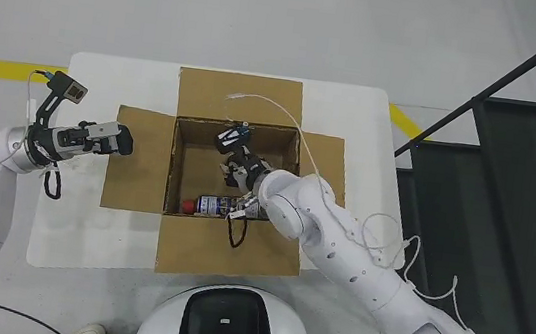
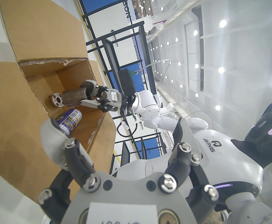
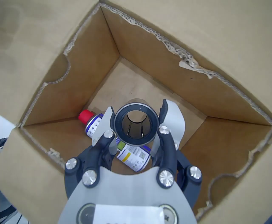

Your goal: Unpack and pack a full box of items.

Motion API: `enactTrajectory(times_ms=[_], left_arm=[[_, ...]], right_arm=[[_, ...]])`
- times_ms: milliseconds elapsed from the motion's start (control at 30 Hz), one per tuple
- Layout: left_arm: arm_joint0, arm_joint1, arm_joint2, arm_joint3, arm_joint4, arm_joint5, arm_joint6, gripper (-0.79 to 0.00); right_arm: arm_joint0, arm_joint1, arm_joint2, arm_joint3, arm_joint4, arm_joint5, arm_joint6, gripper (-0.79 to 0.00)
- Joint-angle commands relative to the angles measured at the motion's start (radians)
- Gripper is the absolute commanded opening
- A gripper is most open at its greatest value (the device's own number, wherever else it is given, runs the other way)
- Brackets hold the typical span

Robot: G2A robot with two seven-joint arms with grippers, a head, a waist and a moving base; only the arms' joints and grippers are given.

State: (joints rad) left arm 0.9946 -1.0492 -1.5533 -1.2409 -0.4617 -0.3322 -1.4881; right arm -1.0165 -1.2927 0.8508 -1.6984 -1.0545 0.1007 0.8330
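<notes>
While the L gripper hangs just off the left flap of the box, near the left edge of the surface, its jaws stand wide apart w/ nothing btwn them. It's prob. parked there to keep out of the R arm's way yet close enough to help.

The box sits mid-surface w/ all four flaps folded out flat, which leaves the opening free for a reach from above. Inside, a spray can w/ red cap lies on its side along the near wall, cap toward the near-left corner.

The R gripper is down inside the opening, about over the box's middle. Its jaws are clamped on a hollow metal cylinder, a bearing-type sleeve. They pinch across its round body near one end, so the rest sticks out ahead of the fingers toward the box floor. A round flange w/ holes shows at the far end, seemingly part of it.

The cylinder looks clear of can and walls; whether it touches the floor I can't tell. The step in hand is either lifting it out or setting it in, can't say which. Smooth round metal could slip if the squeeze eases.
</notes>
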Motion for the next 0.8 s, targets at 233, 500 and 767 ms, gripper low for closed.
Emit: enactTrajectory(times_ms=[233,500,767], left_arm=[[0.0,0.0,0.0,0.0,0.0,0.0,0.0,0.0],[0.0,0.0,0.0,0.0,0.0,0.0,0.0,0.0],[0.0,0.0,0.0,0.0,0.0,0.0,0.0,0.0]], right_arm=[[-0.183,0.055,0.202,-0.229,-0.052,-0.096,0.052,-0.785],[-0.19,0.057,0.212,-0.232,-0.049,-0.097,0.05,-0.785],[-0.19,0.057,0.212,-0.232,-0.049,-0.097,0.05,-0.785]])
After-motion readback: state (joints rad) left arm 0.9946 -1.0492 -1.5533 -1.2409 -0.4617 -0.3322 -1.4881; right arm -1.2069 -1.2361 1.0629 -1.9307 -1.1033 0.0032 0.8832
